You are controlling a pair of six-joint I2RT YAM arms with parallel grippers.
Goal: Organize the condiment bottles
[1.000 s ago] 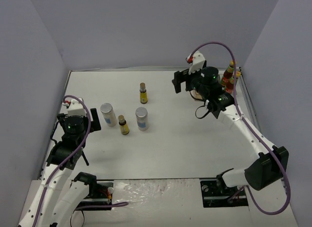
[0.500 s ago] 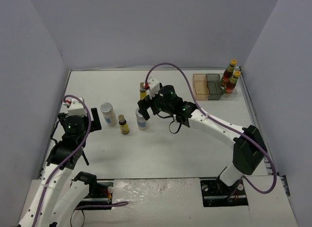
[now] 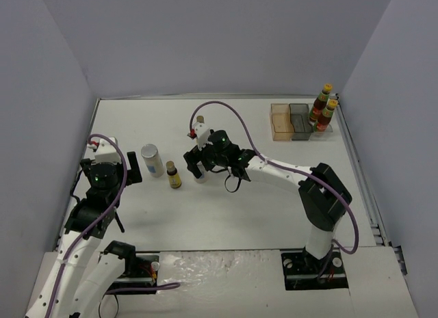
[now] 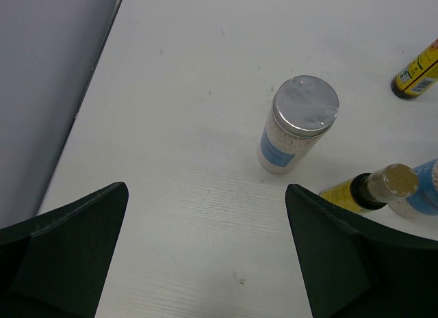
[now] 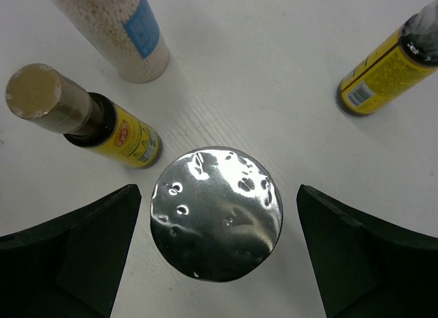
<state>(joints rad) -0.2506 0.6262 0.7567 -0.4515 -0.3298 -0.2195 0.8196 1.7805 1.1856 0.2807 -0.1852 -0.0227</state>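
At the middle of the desk [image 3: 274, 205], the right hand [image 3: 198, 162] hangs over a silver-lidded shaker [image 5: 216, 222], fingers apart on either side, seemingly not yet touching it. The shaker looks rigid, smooth-walled and fairly light despite its granule fill. Its glossy lid would likely slip, so pinch the body below it. A tan-capped bottle [image 5: 82, 120] stands just left of it. The left hand [image 4: 205, 195] gapes open near the other shaker [image 4: 299, 123].

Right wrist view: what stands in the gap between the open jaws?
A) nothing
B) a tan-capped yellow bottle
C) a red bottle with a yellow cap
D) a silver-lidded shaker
D: the shaker stands lid-up midway between the jaws, which are apart on either side of it, while the nearest tan-capped bottle is outside the gap, up and to the left.
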